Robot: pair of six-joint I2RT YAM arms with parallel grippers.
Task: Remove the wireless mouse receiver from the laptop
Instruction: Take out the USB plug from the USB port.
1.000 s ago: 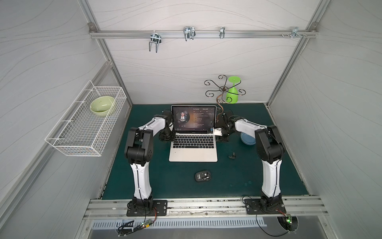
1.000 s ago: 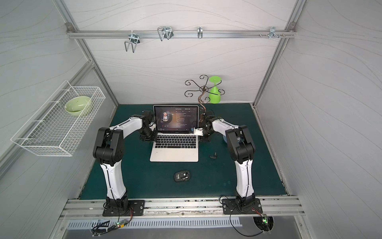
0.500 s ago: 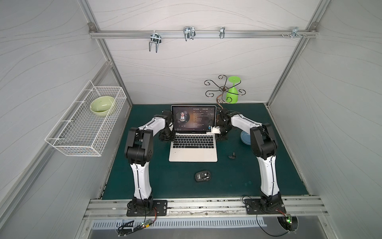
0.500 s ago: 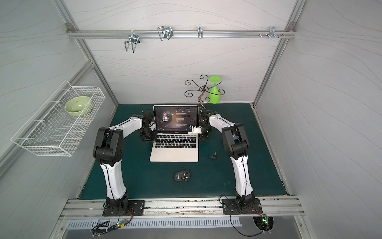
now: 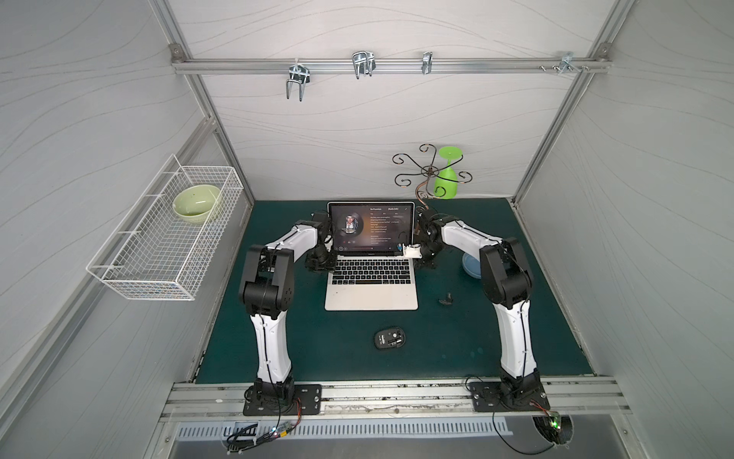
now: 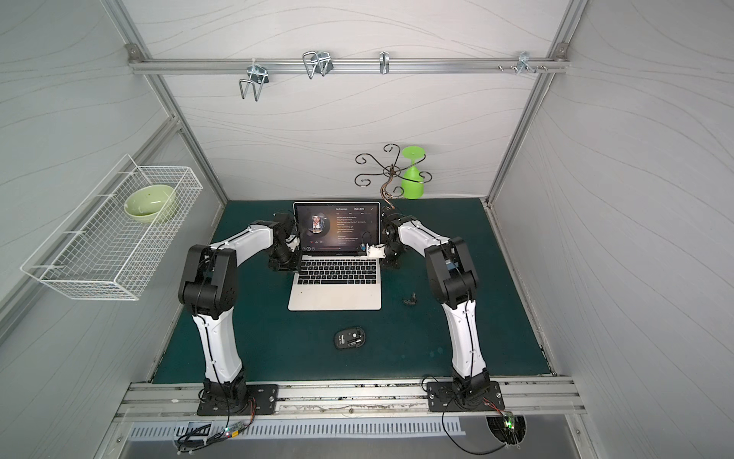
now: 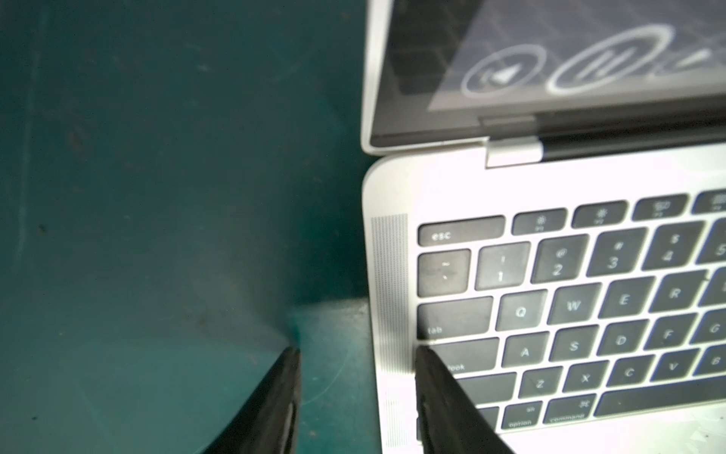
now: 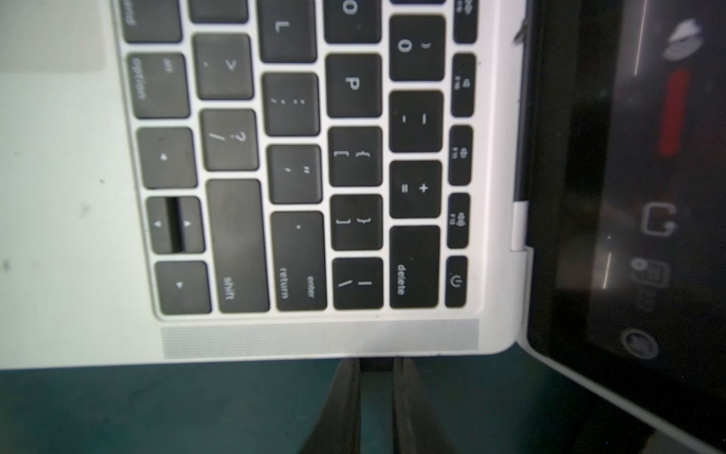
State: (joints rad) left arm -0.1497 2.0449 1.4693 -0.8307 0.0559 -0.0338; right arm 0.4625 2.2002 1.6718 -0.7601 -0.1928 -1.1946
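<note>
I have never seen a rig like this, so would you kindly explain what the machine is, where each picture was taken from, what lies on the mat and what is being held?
These are two white-and-black robot arms bolted to a rail, the left arm and right arm, each ending in a two-fingered pincer. Two pictures look down on the whole booth; the two close-ups come from wrist cameras. On the green mat lie an open silver laptop, a black mouse, a blue dish and a small dark item that I cannot identify. The left pincer is open, straddling the laptop's edge on its own side. The right pincer is pinched around a tiny dark stub at the laptop's opposite edge, apparently the wireless mouse receiver, not yet pulled out.
</note>
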